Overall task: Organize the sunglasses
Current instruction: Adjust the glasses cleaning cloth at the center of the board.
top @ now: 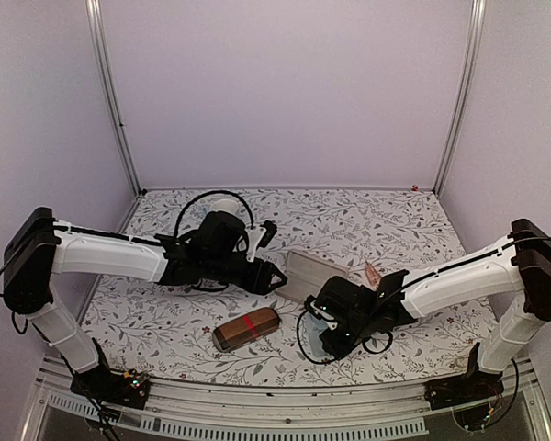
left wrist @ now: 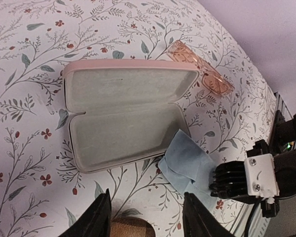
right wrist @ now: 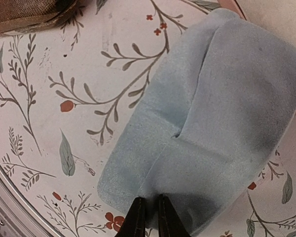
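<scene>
Pink case point(left wrist: 123, 123) lying open, one pair of glasses point(left wrist: 202, 71) still outside it.

From where I stand, the pink case sits wide open on the flowered table point(top: 165, 322), its grey lining bare. The pale pinkish-tan glasses lie folded just beside its lid, at the right-hand end and on the table, not in it. A blue cloth point(right wrist: 212, 113) lies crumpled right up against the rim of the case's lower half. The right claw point(right wrist: 151, 215) is down on the cloth's edge, on the side away from the case, with its tips nearly pressed together and pinching the fabric. The left claw point(left wrist: 148, 217) hangs on the case's left side, pointing at it, its fingers spread with nothing between them. A closed brown case point(top: 246, 329) with a red band lies apart from the pink case, on the side nearer the arm bases.
</scene>
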Controlling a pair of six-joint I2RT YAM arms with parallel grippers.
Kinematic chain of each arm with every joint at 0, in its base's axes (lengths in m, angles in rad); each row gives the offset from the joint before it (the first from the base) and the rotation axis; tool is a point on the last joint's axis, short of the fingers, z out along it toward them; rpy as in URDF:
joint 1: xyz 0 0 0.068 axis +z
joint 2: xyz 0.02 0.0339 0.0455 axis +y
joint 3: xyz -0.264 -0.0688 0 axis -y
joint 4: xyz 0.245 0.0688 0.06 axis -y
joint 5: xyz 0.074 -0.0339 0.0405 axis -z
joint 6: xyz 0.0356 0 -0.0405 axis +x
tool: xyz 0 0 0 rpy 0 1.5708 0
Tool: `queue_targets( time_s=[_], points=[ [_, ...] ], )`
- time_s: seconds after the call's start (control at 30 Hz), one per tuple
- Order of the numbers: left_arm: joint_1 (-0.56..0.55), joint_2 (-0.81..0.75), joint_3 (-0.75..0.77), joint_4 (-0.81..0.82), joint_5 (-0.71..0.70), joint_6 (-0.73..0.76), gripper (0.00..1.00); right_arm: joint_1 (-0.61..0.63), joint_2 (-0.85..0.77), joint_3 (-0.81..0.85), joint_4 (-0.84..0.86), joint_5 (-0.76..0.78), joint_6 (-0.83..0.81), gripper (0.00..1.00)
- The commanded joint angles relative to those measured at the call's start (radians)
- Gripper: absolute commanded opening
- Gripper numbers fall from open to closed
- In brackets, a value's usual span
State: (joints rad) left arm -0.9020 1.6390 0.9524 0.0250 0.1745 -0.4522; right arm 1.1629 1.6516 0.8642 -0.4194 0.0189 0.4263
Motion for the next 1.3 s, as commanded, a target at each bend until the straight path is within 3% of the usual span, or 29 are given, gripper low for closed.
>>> queue_targets(
  time_s=[0.0, 0.3, 0.73, 0.93, 1.27],
  points=[
    [0.012, 0.017, -0.017, 0.024, 0.006, 0.008, 0.51, 0.009, 0.013, 0.008, -0.031, 0.035, 0.004, 0.09],
    [-0.003, 0.023, -0.053, 0.043, 0.011, 0.016, 0.5, -0.011, -0.091, -0.012, 0.005, -0.01, 0.024, 0.04],
    [-0.109, 0.084, -0.042, 0.057, 0.005, 0.062, 0.5, -0.166, -0.274, -0.217, 0.108, -0.211, 0.128, 0.04],
    [-0.158, 0.131, 0.014, 0.02, -0.01, 0.117, 0.5, -0.248, -0.354, -0.306, 0.1, -0.213, 0.199, 0.07],
    [-0.193, 0.237, 0.11, -0.001, 0.052, 0.147, 0.48, -0.243, -0.375, -0.29, 0.03, -0.16, 0.192, 0.18]
  ],
)
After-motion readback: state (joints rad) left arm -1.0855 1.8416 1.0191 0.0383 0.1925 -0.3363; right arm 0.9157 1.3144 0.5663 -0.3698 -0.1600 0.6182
